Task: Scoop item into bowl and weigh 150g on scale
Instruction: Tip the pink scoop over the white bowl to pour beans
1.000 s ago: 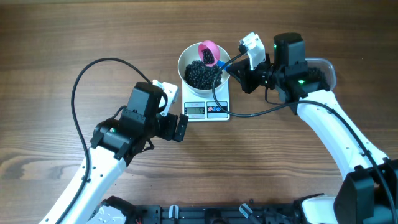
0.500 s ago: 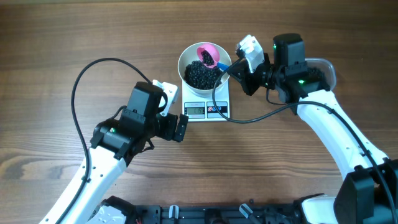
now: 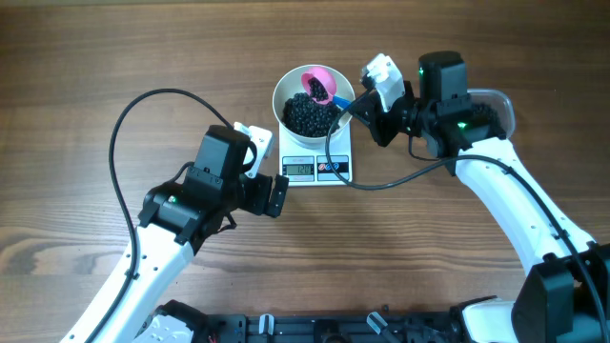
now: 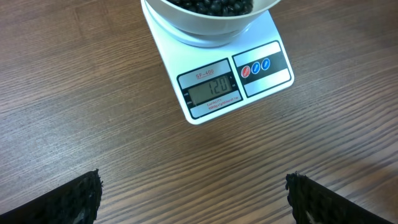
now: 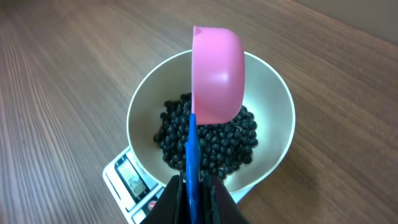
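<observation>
The white bowl stands on the white scale and holds a heap of the item, small black beans. My right gripper is shut on the blue handle of a pink scoop, which is turned on its side over the beans in the bowl. My left gripper hangs open over bare wood in front of the scale, whose display shows digits.
A clear plastic tub lies behind my right arm at the right, mostly hidden. Black cables loop from both arms across the wooden table; one runs over the front right corner of the scale.
The right gripper and scoop turned slightly over the bowl and the scoop tipped further. The left arm has not moved.
</observation>
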`<state>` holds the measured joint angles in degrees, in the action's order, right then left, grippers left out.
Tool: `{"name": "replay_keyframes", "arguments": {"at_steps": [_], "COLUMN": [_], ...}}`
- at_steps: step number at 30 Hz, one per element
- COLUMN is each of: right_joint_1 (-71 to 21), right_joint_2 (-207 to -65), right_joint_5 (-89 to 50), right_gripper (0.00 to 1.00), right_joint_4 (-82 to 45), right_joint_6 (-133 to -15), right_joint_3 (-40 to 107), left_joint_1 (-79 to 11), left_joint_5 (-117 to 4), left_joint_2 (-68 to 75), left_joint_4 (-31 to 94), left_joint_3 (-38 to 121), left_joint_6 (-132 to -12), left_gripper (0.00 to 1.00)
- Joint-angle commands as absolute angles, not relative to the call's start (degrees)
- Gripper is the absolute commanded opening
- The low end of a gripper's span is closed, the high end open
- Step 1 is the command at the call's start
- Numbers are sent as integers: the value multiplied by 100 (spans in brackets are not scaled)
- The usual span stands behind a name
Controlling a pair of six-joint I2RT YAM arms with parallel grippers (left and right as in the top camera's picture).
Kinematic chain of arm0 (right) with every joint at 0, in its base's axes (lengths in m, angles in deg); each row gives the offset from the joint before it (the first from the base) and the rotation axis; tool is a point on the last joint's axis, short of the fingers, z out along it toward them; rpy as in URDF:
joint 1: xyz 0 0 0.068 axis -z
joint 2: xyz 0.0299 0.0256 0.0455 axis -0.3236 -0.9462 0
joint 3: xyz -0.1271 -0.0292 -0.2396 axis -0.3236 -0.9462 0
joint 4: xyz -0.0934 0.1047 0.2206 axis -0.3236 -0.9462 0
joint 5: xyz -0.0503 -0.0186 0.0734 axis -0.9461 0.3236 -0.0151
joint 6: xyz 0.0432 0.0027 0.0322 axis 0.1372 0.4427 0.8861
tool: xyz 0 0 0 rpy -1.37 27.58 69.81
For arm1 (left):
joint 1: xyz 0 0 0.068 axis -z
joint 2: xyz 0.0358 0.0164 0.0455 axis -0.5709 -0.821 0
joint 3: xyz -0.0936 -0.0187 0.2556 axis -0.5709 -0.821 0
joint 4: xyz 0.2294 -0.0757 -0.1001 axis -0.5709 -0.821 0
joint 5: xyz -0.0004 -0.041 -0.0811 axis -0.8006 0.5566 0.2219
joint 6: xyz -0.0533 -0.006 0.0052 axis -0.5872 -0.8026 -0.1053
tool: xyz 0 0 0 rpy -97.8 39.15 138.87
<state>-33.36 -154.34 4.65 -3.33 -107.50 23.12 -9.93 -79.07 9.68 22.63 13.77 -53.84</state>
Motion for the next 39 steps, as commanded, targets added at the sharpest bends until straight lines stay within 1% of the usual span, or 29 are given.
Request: {"name": "replay_keyframes", "arguments": {"at_steps": [1, 7, 13, 18, 20, 24, 27, 34, 35, 39], "right_joint_1": [-3334, -3334, -3334, -3334, -3334, -3371, -3371, -3382, -3382, -3382], "right_joint_2": [-15519, -15519, -15519, -15519, -15519, -15528, -15539, -15539, -15539, -15539], "right_joint_5": [456, 456, 546, 546, 548, 533, 456, 546, 550, 546], "right_gripper": [4, 4, 4, 4, 4, 4, 4, 4, 4, 4], "right_joint_4": [-363, -392, -350, -363, -374, -586, -538, -278, -274, -293], "right_joint_6": [-11321, -11290, -10532, -10392, -10495, -11699, -11859, -10462, -10106, -9924], "right_joint_3": [2323, 2323, 2323, 2323, 2323, 2323, 2323, 2323, 2323, 2323], "left_joint_1": [-1019, -1019, -1019, -1019, -1019, -1019, -1019, -1019, -1019, -1019], "left_joint_5": [-7940, -7940, -7940, -7940, -7940, -7940, -7940, -7940, -7940, -7940], "left_joint_2": [946, 946, 946, 946, 946, 946, 946, 946, 946, 946], "left_joint_4": [2278, 2280, 2280, 2280, 2278, 2280, 2280, 2278, 2278, 2278], "left_joint_3": [1339, 1339, 1339, 1339, 1339, 1339, 1339, 1339, 1339, 1339], "left_joint_6": [-5312, -5312, -5312, -5312, -5312, -5312, -5312, -5314, -5312, -5312], "left_gripper": [100, 100, 100, 100, 100, 100, 100, 100, 100, 100]}}
